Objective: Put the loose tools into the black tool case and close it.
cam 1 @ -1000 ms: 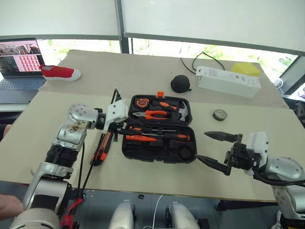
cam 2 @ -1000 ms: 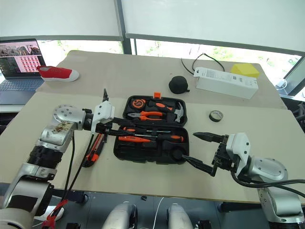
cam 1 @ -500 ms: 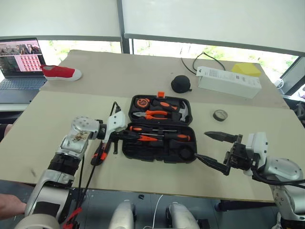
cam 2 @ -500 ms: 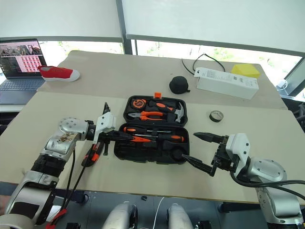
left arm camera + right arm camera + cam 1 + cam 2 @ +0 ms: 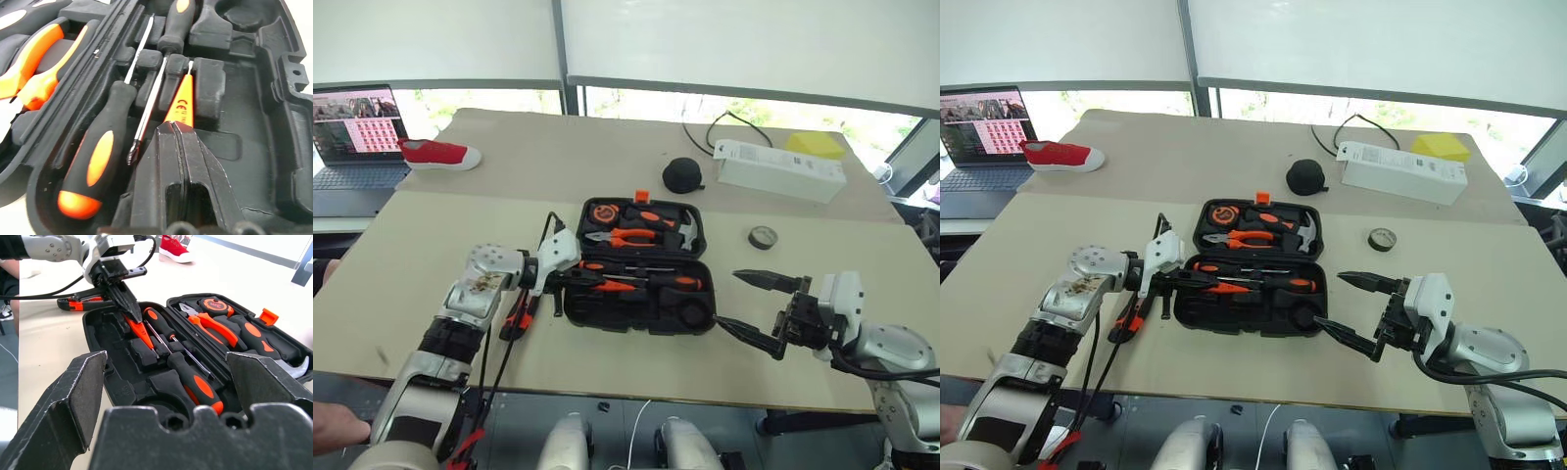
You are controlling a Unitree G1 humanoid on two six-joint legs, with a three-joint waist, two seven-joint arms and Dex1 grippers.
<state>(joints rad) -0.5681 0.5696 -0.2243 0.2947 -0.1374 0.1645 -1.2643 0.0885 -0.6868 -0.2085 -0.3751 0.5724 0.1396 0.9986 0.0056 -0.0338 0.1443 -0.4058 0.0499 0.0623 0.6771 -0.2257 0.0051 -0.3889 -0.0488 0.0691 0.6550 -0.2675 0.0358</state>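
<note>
The black plastic hinged tool case (image 5: 639,269) is seen open on the beige table (image 5: 431,245), with its small orange latch (image 5: 643,194) at the far edge. The left gripper (image 5: 1197,281) is clenched over the near half of the case, and its black fingers (image 5: 181,166) are closed on the end of the thin orange tester screwdriver (image 5: 179,102), whose tip is laid in a moulded slot; the held end is hidden between the fingers. On the orange body a "CE" mark can be read, but the smaller writing beside it cannot be made out. Two black-and-orange-handled screwdrivers (image 5: 98,156) are lying in the slots just beside the tester. In the far half of the case, orange-handled pliers (image 5: 625,235), a hammer (image 5: 683,227) and a round tape measure (image 5: 603,211) are stored; the label of the tape measure is too small to read. The orange-black utility knife (image 5: 517,315) is lying on the table just left of the case, partly covered by the left arm and its cables. The small dark tape roll (image 5: 764,236) is resting on the table, well apart from the case on its right side. The right gripper (image 5: 756,305) is held released, with its fingers wide apart, near the right front corner of the case and touching nothing. Further back a red shoe (image 5: 435,153), a small round black pouch (image 5: 682,173) and a white box (image 5: 779,167) are seen; the laptop (image 5: 357,132) is cut off at the left edge.
</note>
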